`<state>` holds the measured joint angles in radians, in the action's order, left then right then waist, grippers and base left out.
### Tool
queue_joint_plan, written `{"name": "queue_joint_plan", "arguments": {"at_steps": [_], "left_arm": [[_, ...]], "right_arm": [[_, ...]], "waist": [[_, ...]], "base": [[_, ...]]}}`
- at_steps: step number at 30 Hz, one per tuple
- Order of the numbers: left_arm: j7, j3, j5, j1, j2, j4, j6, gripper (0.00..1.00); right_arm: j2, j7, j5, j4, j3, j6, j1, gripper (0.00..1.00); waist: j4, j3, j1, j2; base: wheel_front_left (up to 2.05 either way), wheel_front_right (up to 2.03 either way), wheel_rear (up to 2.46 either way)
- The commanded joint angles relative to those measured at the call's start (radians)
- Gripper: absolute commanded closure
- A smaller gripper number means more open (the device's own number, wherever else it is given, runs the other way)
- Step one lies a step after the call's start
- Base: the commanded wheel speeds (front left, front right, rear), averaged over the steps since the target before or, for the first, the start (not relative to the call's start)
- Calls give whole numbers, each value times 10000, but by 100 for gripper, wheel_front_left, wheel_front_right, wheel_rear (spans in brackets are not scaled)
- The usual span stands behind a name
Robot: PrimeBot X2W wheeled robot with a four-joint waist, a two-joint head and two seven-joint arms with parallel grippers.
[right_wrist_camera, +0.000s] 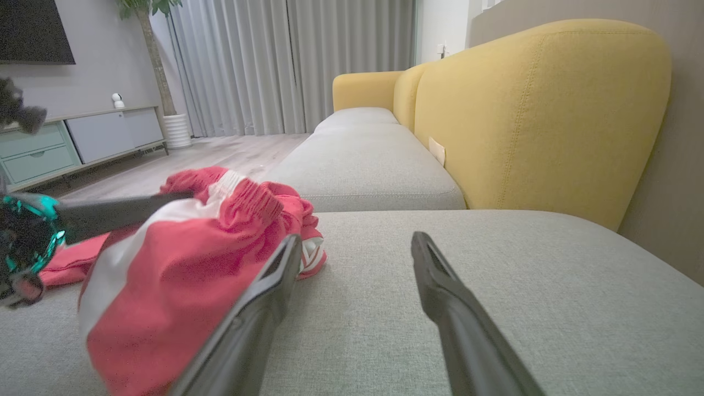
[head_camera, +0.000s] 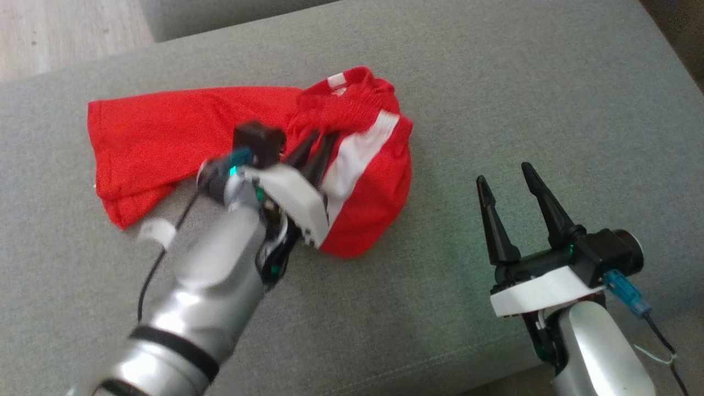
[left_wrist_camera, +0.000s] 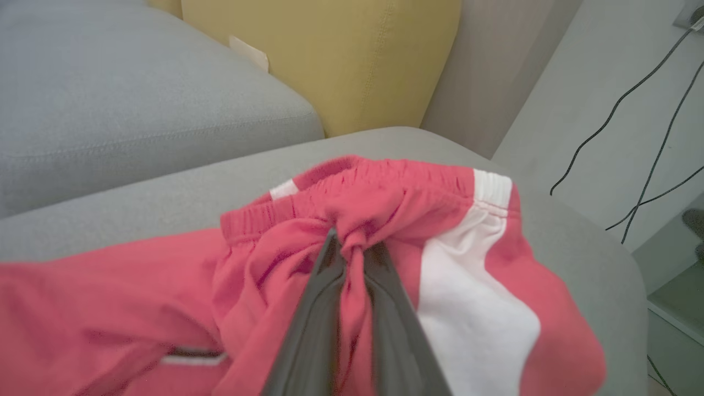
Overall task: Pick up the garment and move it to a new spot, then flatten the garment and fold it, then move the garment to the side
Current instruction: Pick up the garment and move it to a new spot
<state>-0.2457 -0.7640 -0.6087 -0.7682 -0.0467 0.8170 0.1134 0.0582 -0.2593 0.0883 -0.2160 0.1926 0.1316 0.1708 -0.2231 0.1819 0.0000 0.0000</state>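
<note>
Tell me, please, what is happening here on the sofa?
The robot is handling a red garment with white stripes that lies crumpled on the grey sofa cushion. The left gripper has its jaws shut on a bunch of fabric just below the elastic waistband. The right gripper hovers open beside the garment, touching nothing. The garment is not yet flattened or folded.

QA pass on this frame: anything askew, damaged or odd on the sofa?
Nothing damaged or spilled. The red fabric garment with white stripes lies crumpled on the grey fabric sofa cushion, bunched near its waistband where the left end effector pinches a fold. The right end effector stands open, apart from it.
</note>
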Motion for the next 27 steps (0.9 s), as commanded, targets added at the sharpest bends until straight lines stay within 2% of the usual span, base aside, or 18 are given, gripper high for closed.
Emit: {"name": "queue_joint_plan", "arguments": {"at_steps": [1,3,4,5,10,16,21,25,27], "left_arm": [[-148,368,152,-178,-116,-383,-119,100],[-154,522,419,346,-66,-820,-243,100],[-155,605,503,615,-52,-1079,-257,80],[-156,629,528,877,-46,-1423,-260,0],[-158,581,1117,1771,-39,-2683,-685,0],[-159,1627,2446,3012,-49,-3863,-1382,0],[-159,2804,3395,4595,-449,-4949,-1677,0],[-159,3432,3746,5525,-645,-5325,-1768,0],[-160,3278,4664,5783,-1086,-5198,-1896,0]], "right_arm": [[-79,-24,22,300,239,-9,77,0],[-79,-24,-3,240,279,-9,10,0],[-79,-24,-22,226,285,-9,-27,0],[-79,-24,-38,212,292,-9,-65,0],[-79,-24,-97,46,386,-9,-311,0],[-79,-24,-2,-76,414,-9,-719,0],[-79,-24,-9,-101,269,-9,-1054,0],[-79,-24,-44,-133,247,-9,-1255,0],[-79,-24,-68,-148,309,-9,-1338,0]], "waist": [[-26,-73,0,0],[35,-142,0,0],[96,-192,0,0],[168,-262,0,0],[563,-870,0,0],[1077,-1690,0,0],[1609,-2051,0,0],[1878,-2154,0,0],[1980,-2166,0,0]], "base": [[0,0,0],[0,0,0],[0,0,0],[0,0,0],[0,0,0],[0,0,0],[0,0,0],[0,0,0],[0,0,0]]}}
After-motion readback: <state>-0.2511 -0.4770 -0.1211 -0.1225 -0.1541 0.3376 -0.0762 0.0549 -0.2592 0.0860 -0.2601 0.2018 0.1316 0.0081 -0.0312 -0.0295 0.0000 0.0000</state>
